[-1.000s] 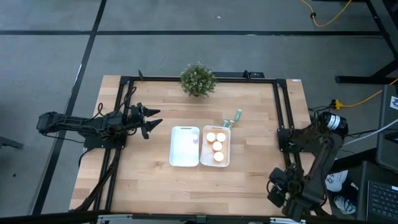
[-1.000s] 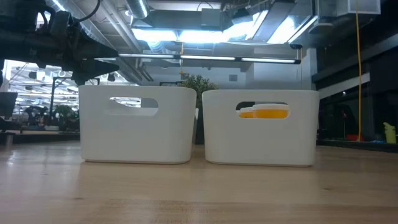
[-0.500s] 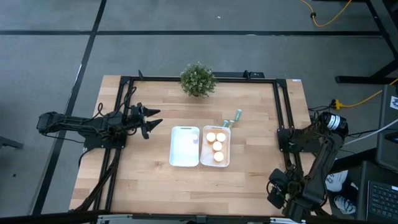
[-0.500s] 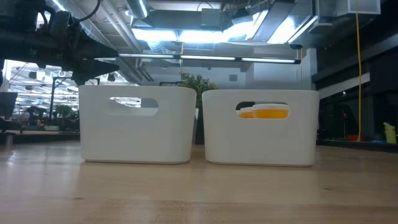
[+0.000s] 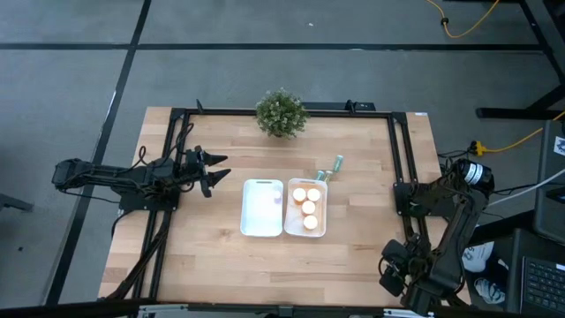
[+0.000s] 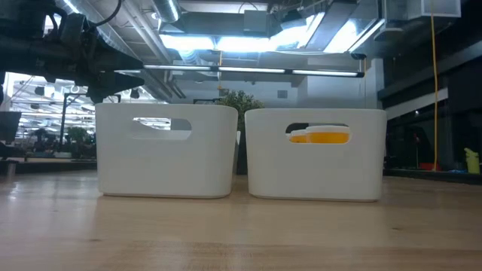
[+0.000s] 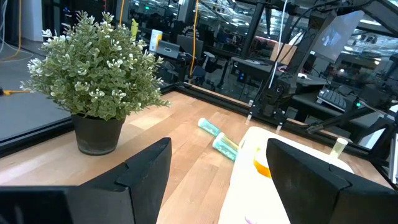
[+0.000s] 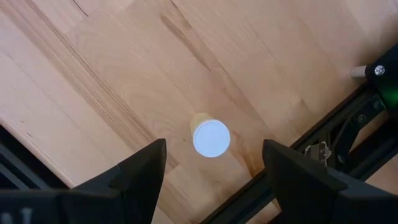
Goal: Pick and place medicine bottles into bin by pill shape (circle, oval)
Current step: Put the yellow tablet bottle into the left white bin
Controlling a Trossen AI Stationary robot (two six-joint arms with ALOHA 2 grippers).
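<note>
Your right gripper [image 8: 211, 171] hangs open, fingers apart, directly over a white-capped bottle [image 8: 210, 137] standing upright on the table near the right frame rail. It looks light, smooth and easy to tip, so pinch the body just under the cap. The left gripper [image 7: 214, 171] waits open beside the bins [image 5: 262, 208]; two teal bottles [image 5: 329, 170] lie behind them.

The pale wooden table top [image 5: 221, 256] shows a smooth, lightly sheened butcher-block grain, framed by matt black metal rails [image 5: 402, 150]. Two white plastic bins [image 6: 164, 150] look smooth and slightly satin, and the orange translucent plastic bottles with white caps [image 5: 307, 207] inside one appear glossy. The small potted plant's dark pot [image 7: 96, 133] looks matt, its leaves [image 7: 93, 62] rough and artificial.
</note>
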